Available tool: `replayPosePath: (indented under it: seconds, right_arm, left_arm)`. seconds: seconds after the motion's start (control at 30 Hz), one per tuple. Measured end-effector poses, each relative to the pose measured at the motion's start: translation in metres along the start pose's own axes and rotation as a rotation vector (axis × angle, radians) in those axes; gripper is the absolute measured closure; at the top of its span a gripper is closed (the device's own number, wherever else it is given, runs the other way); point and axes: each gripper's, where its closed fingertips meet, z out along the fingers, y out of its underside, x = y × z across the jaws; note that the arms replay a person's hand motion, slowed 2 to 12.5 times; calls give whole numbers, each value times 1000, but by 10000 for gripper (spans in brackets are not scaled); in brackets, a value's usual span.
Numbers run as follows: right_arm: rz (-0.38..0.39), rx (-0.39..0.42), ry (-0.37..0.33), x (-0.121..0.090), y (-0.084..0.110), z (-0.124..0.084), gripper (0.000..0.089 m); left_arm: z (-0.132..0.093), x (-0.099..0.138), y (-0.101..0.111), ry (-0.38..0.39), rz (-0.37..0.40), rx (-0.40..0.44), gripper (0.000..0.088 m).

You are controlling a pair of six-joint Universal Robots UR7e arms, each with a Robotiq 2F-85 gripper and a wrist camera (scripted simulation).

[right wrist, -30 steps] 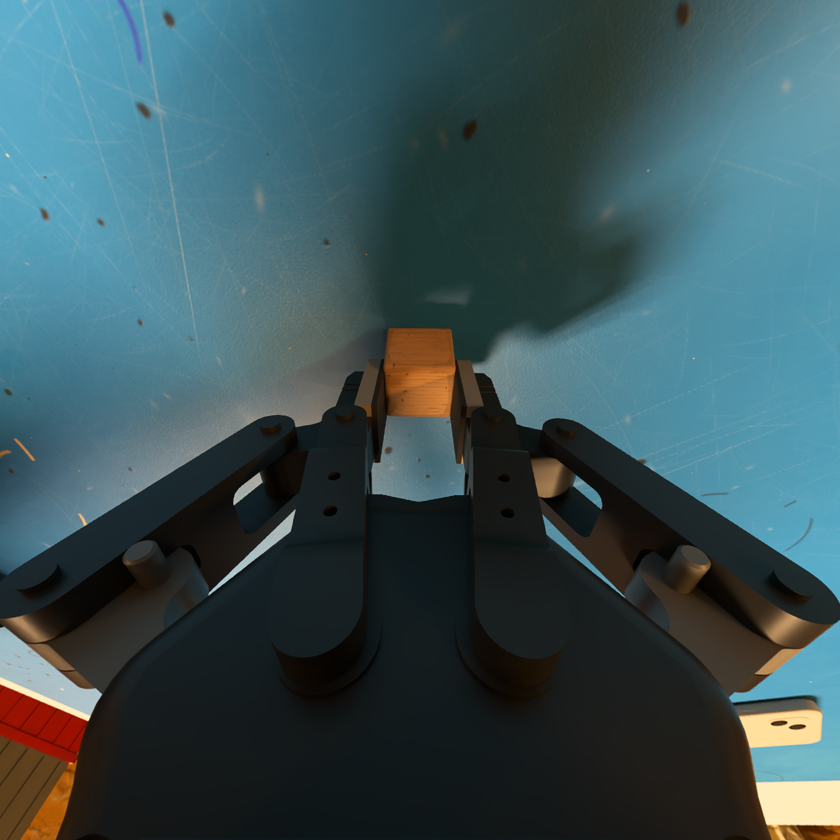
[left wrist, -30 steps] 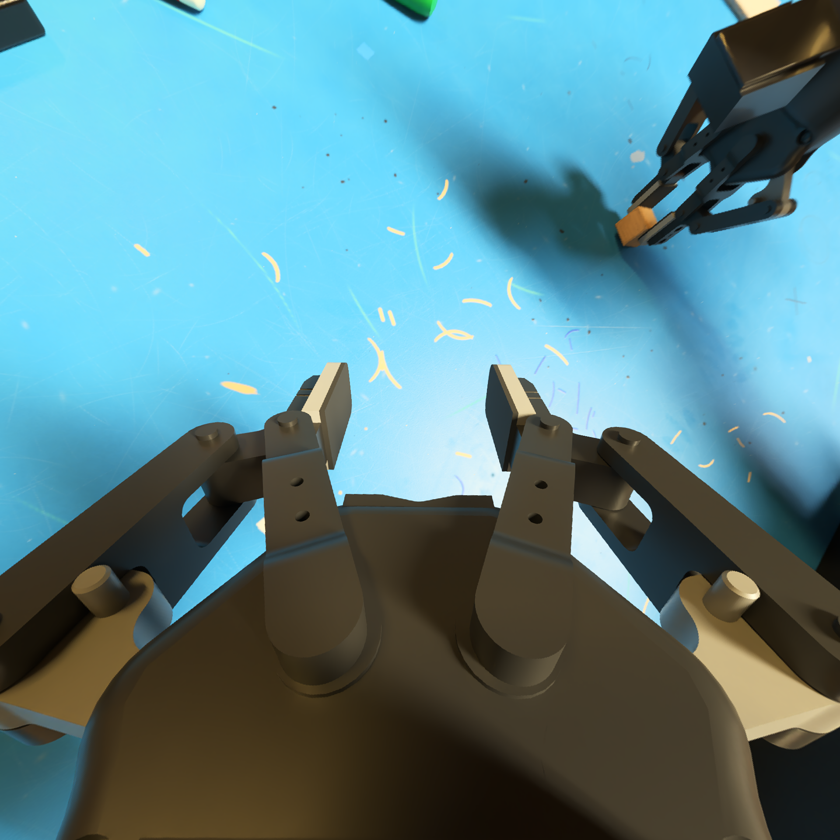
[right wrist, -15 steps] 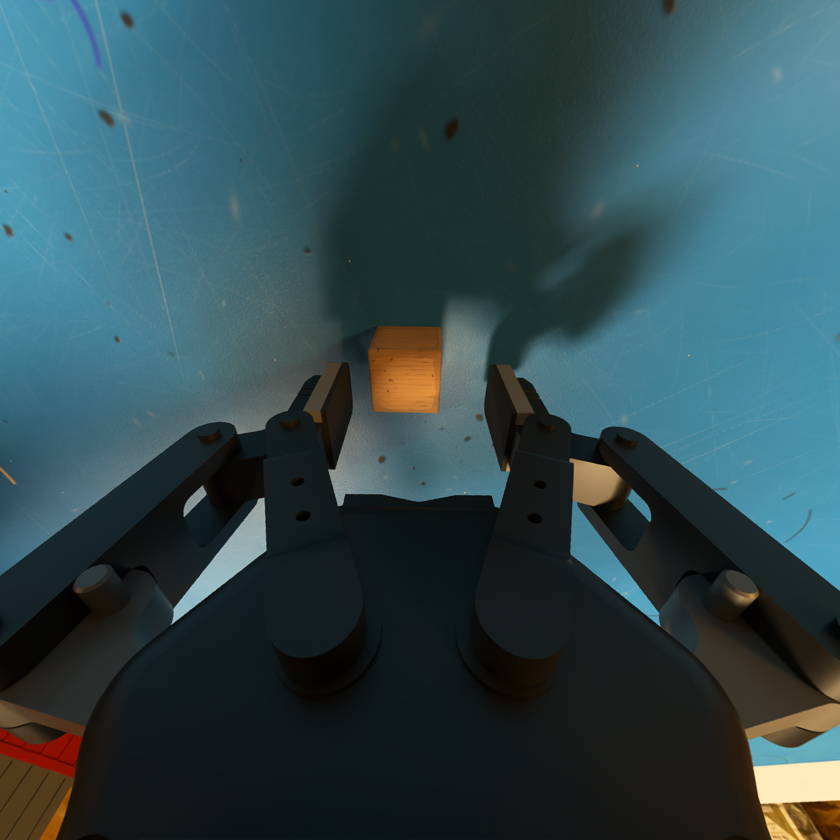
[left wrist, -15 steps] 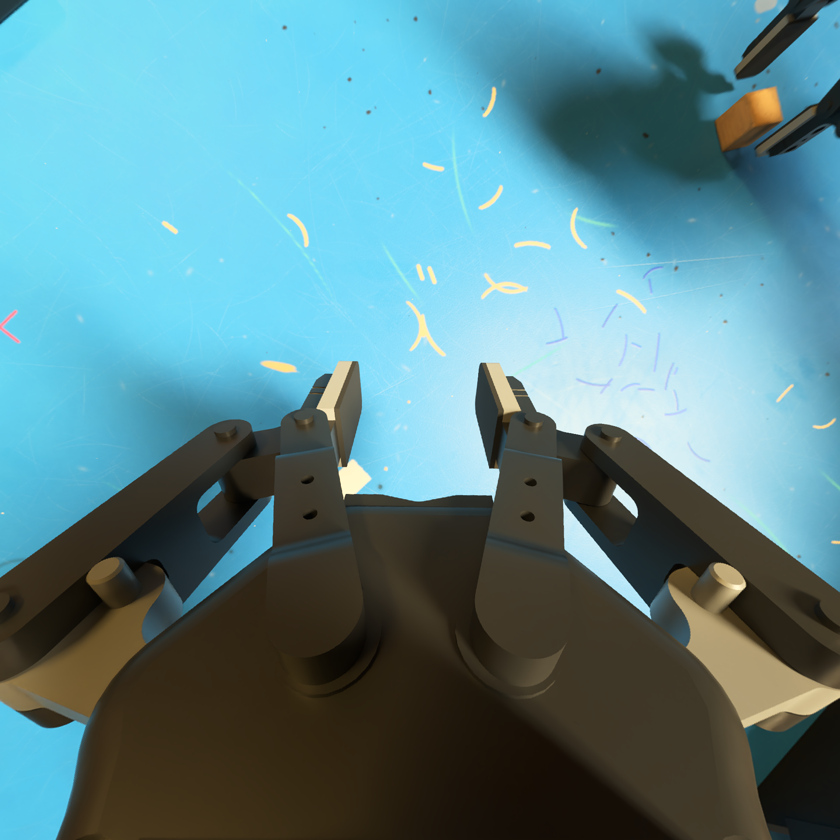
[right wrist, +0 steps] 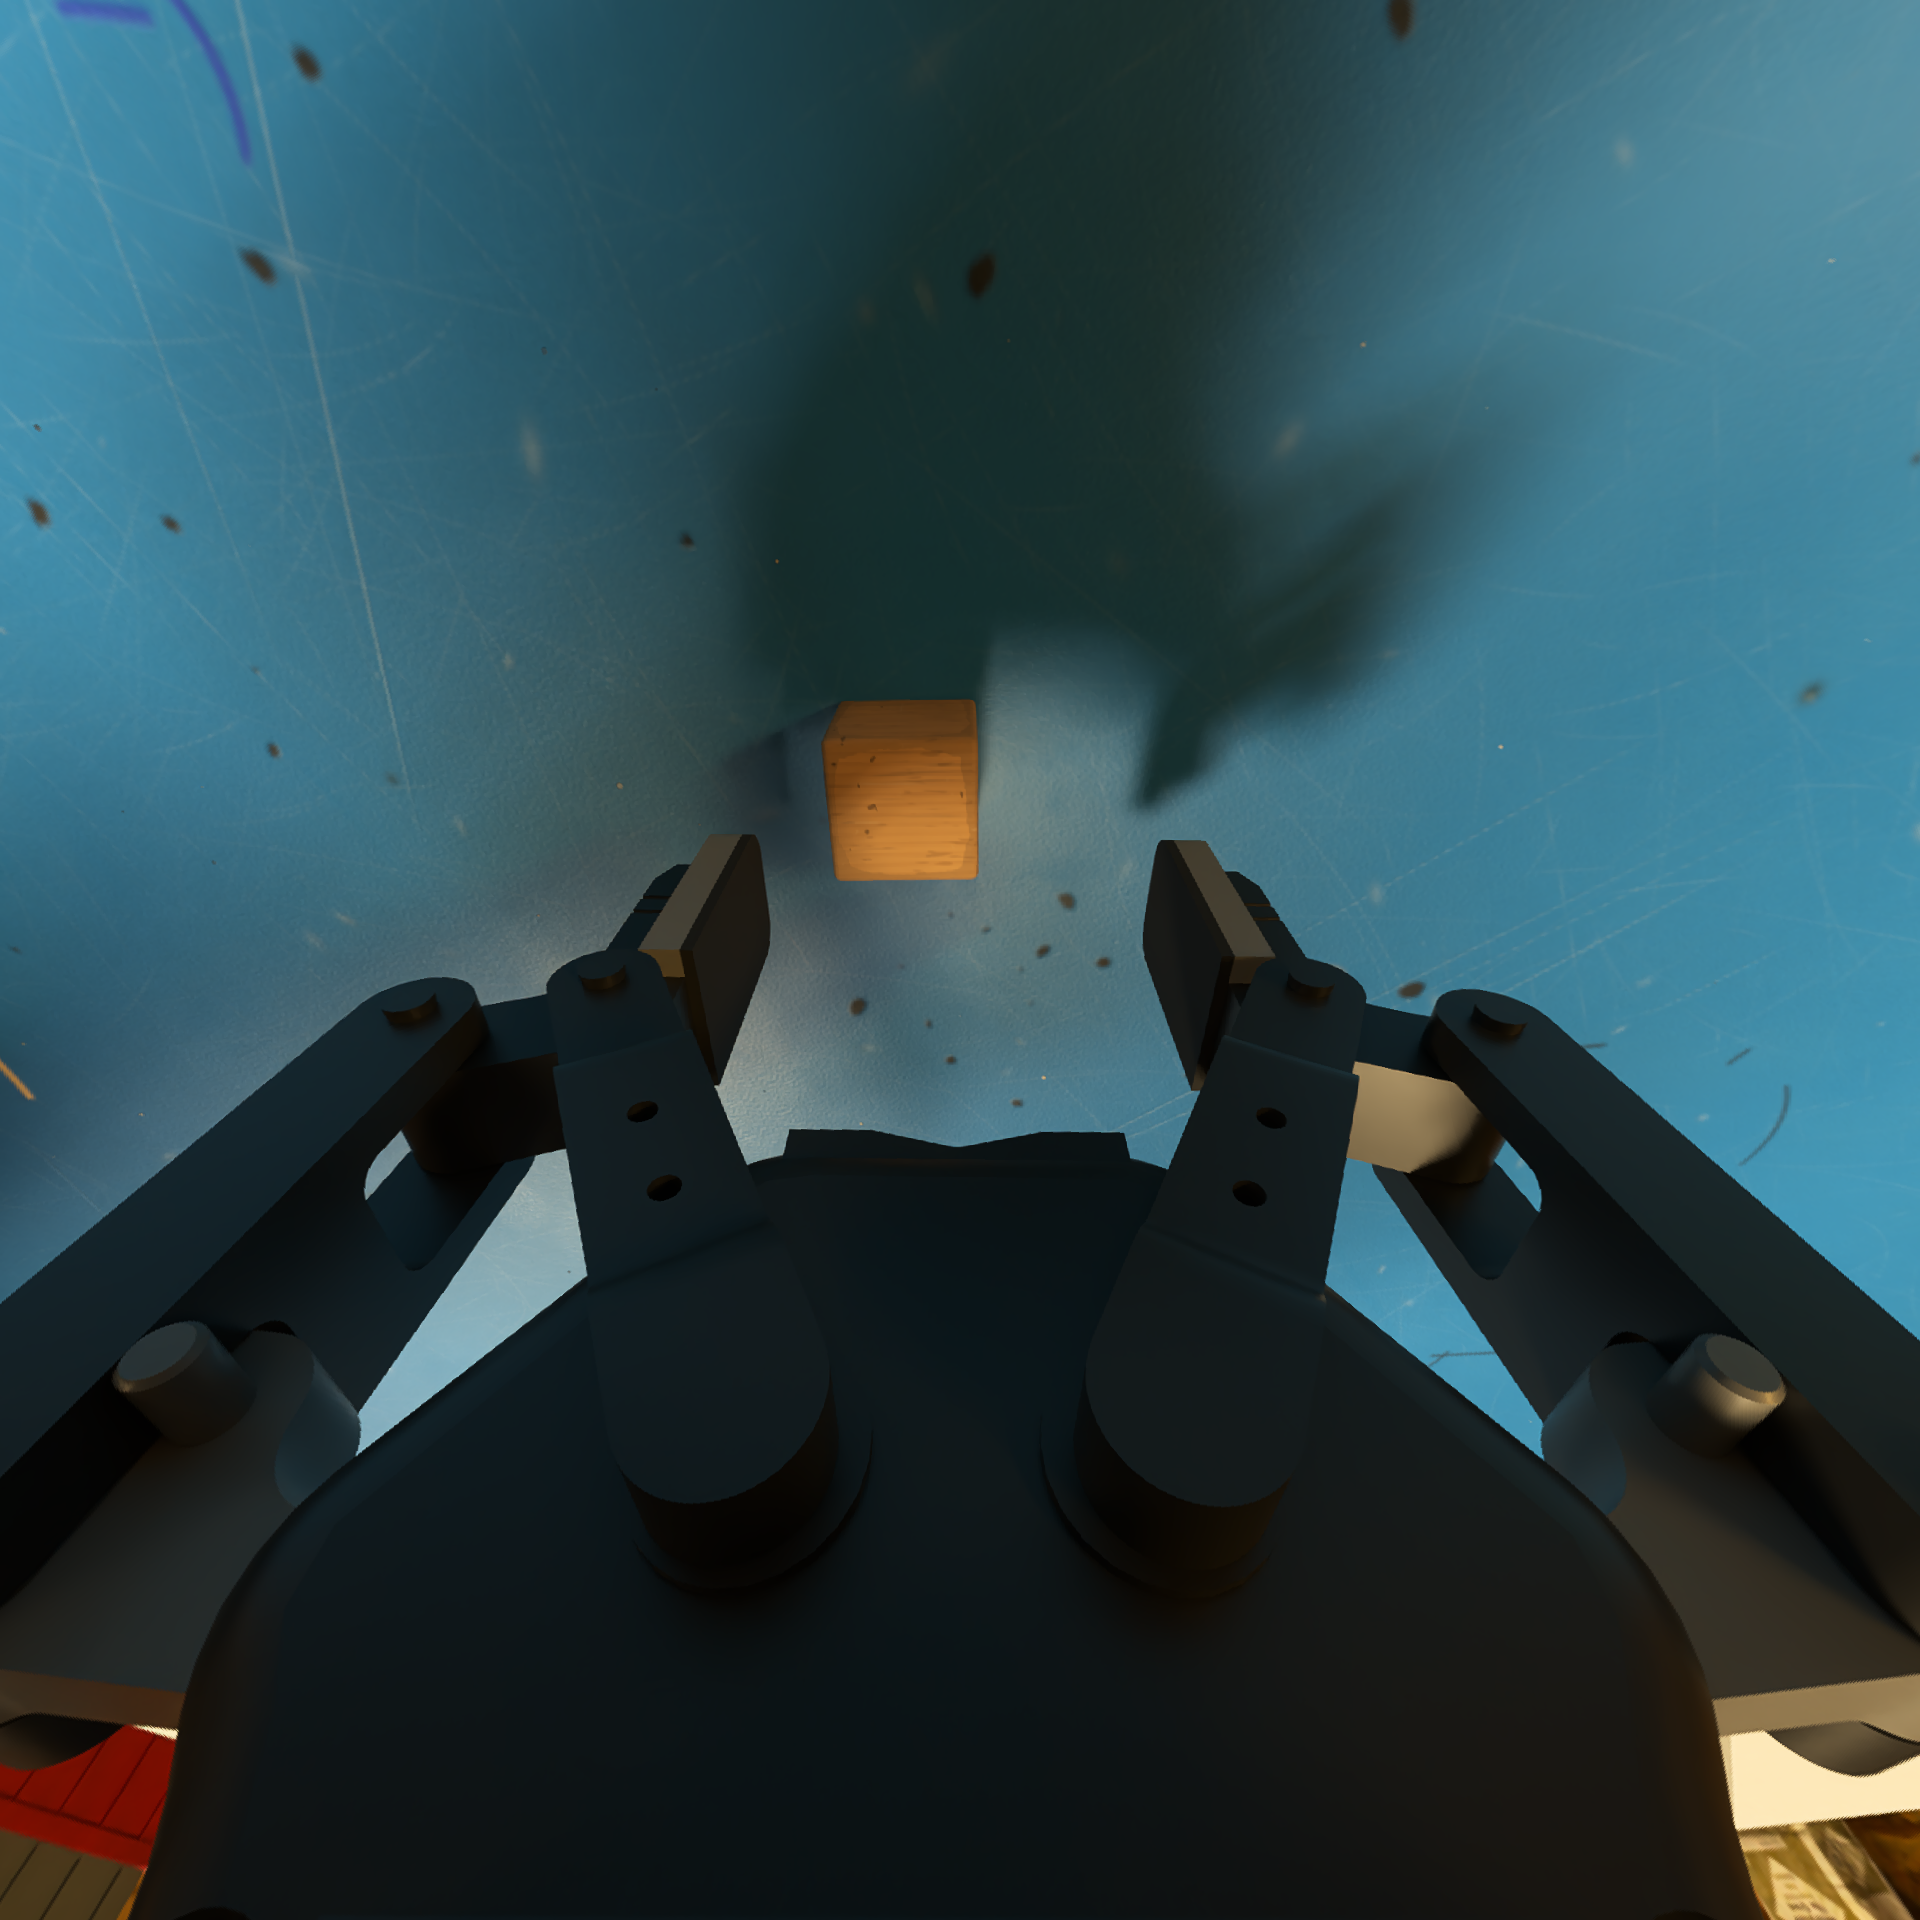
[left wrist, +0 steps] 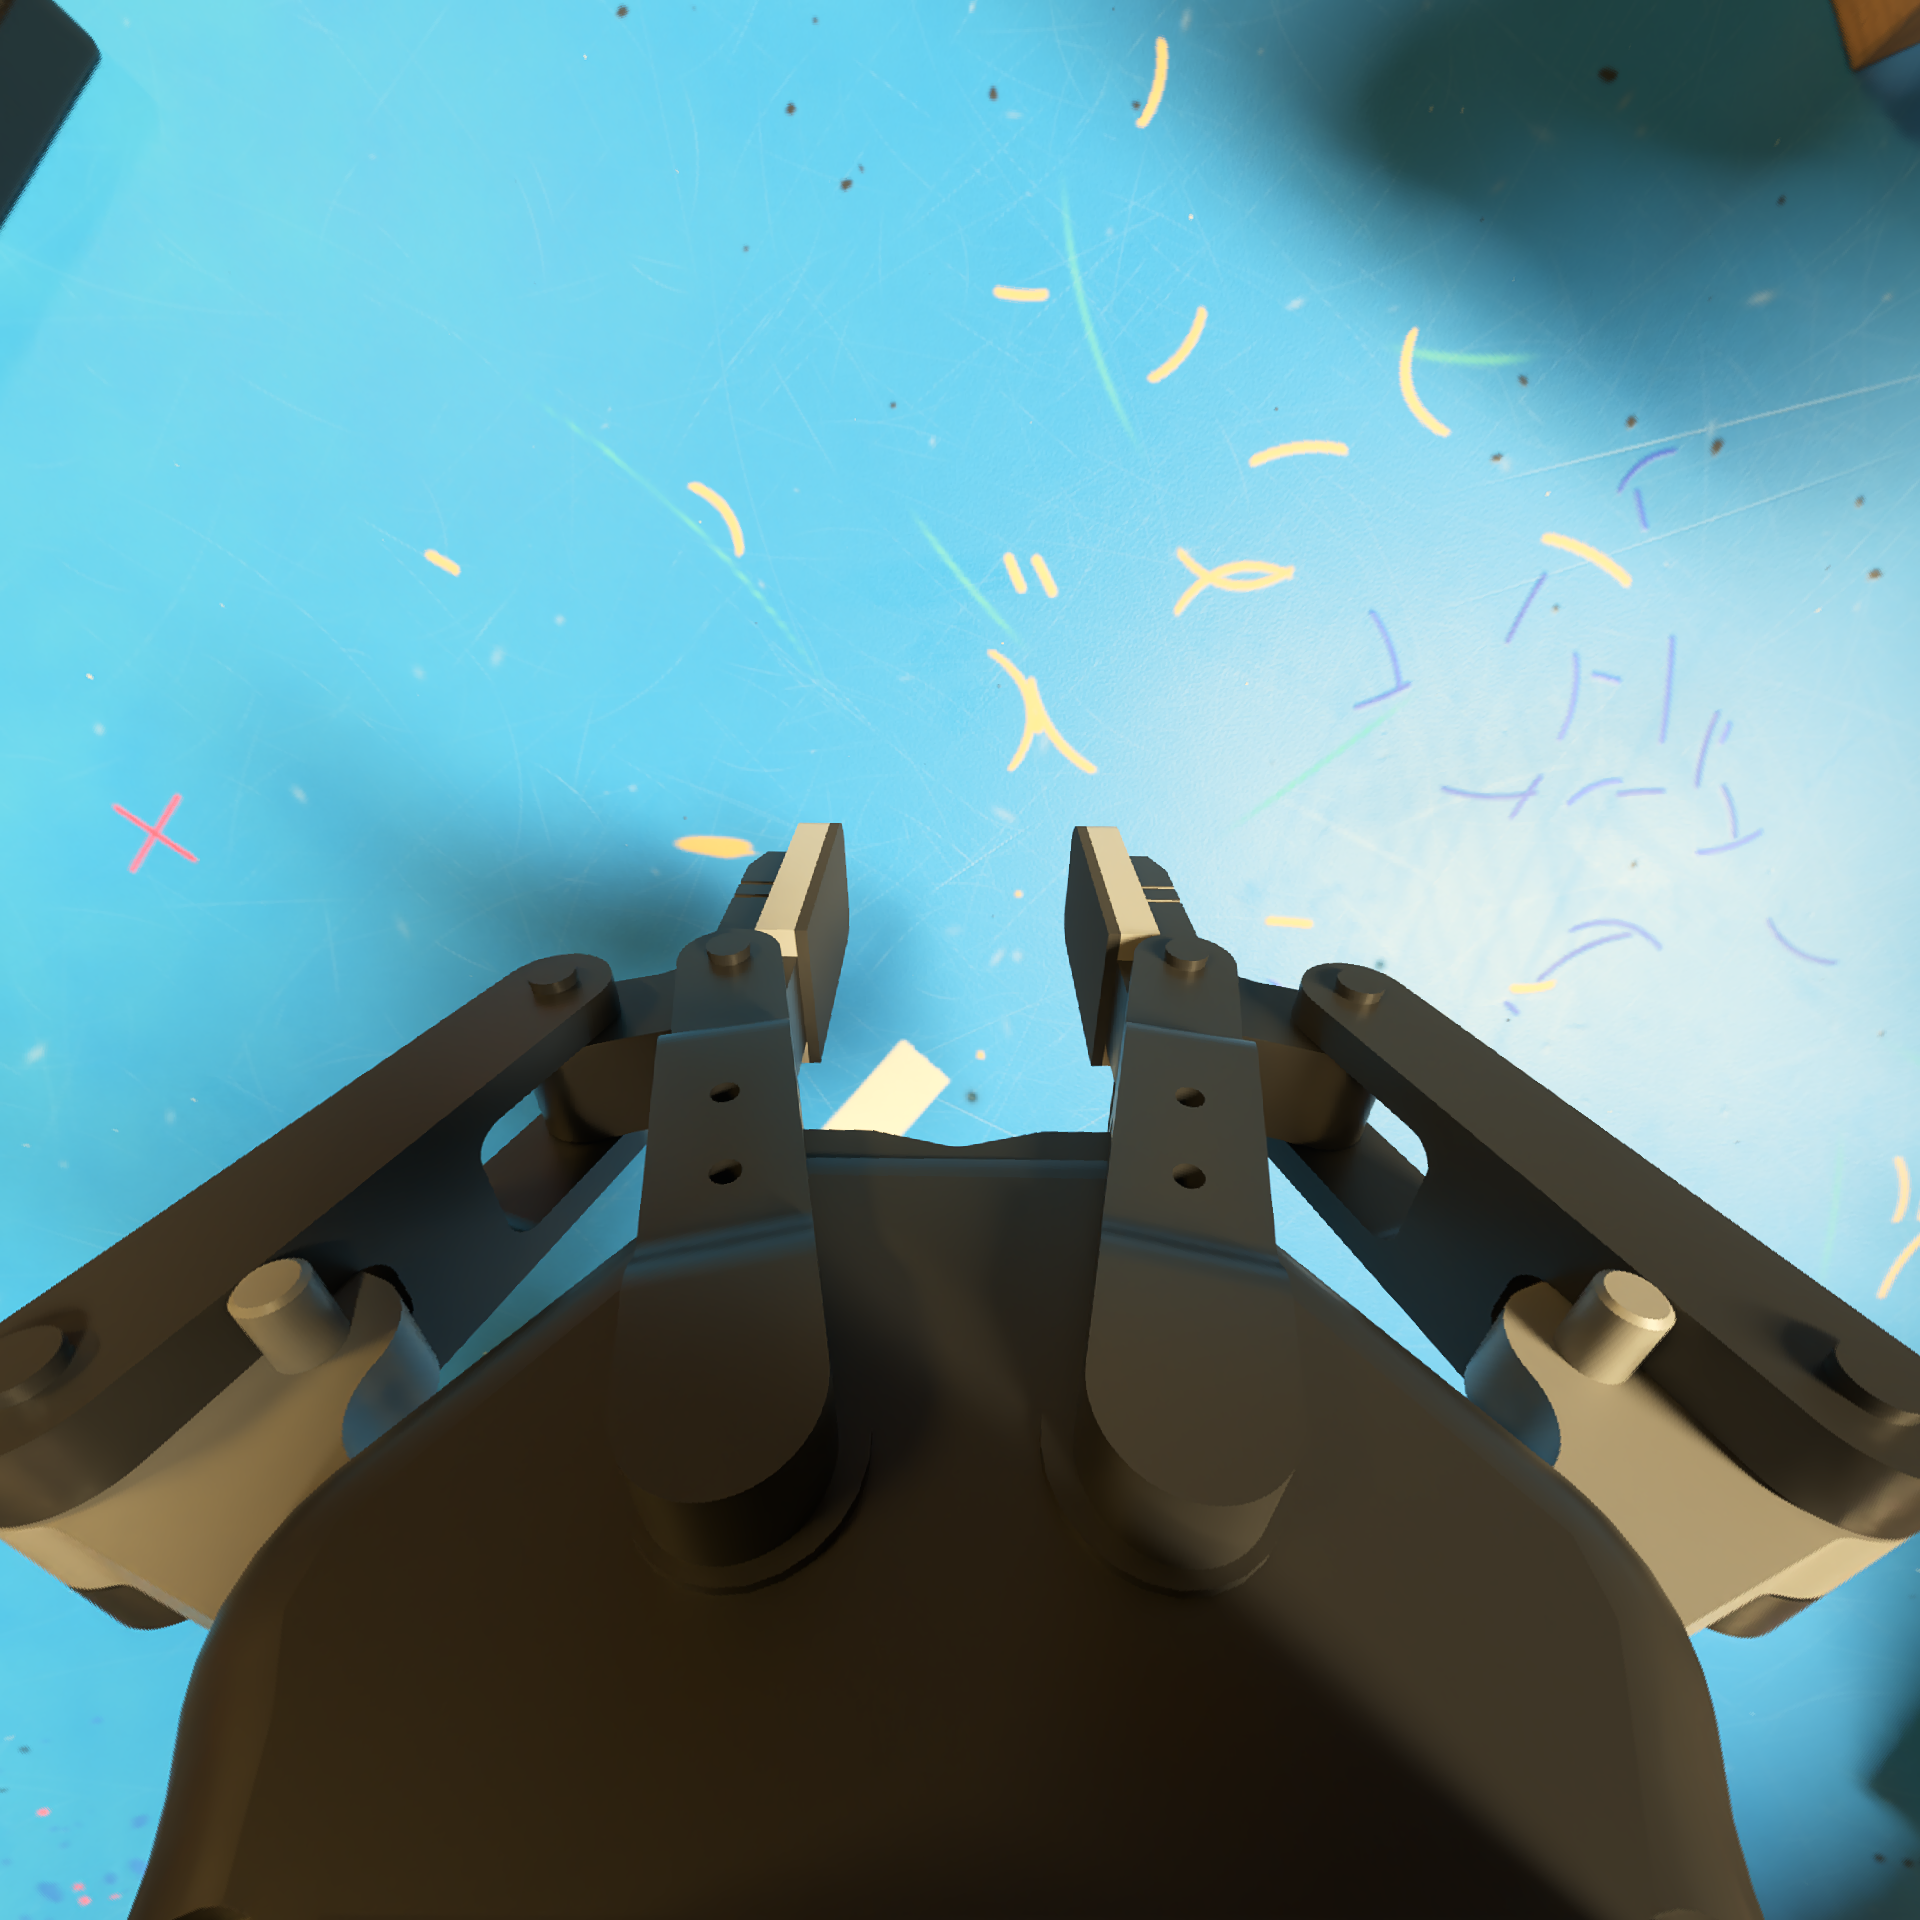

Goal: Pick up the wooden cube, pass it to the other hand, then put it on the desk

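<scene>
The wooden cube (right wrist: 902,790) sits on the blue desk (right wrist: 312,623), just ahead of the right end effector (right wrist: 956,935), whose fingers stand wide apart and clear of it. The left end effector (left wrist: 956,935) is also wide, holding nothing, over scribbled desk.

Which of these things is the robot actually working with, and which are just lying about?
Part of the job:
- wooden cube, resting free on the blue desk
- right gripper, jaws open
- left gripper, jaws open

Just lying about:
- pale flat piece
- red object
- dark block
</scene>
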Motion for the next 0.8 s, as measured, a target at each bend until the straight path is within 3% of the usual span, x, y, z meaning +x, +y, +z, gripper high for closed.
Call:
replayPosePath:
  seconds: [0.33, 0.8]
  right_arm:
    - [23, 95, 74, 7, 1, -24, 210]
    - [54, 335, 216, 8, -8, -65, 231]
  left_arm:
    - [4, -15, -4, -66, 156, -29, 500]
    - [15, -43, -16, -178, 383, -102, 486]
